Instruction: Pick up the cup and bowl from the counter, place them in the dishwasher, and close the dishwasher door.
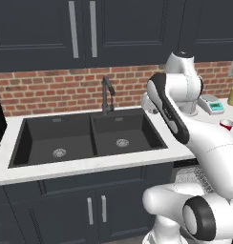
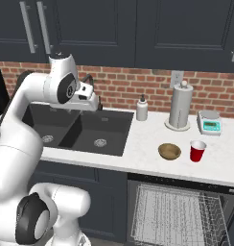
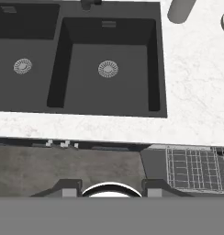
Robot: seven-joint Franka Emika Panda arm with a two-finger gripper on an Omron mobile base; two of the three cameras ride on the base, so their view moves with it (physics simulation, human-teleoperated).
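While the arm reaches up in front of the black double sink (image 2: pixel 85 132), the gripper (image 3: pixel 109 187) hangs in front of the counter's near edge — its fingertips (image 3: pixel 70 188) stand apart with nothing between them. The red cup (image 2: pixel 197 151) stands upright on the white counter (image 2: pixel 147 144), well to the right of the sink, with the wooden bowl (image 2: pixel 169 151) just beside it on the left. Behind them stand a paper-towel roll (image 2: pixel 181 105) and a small scale (image 2: pixel 208 123). Below the counter's near edge, the dishwasher (image 2: pixel 179 211) is open — its white wire rack (image 2: pixel 176 214) is pulled out.
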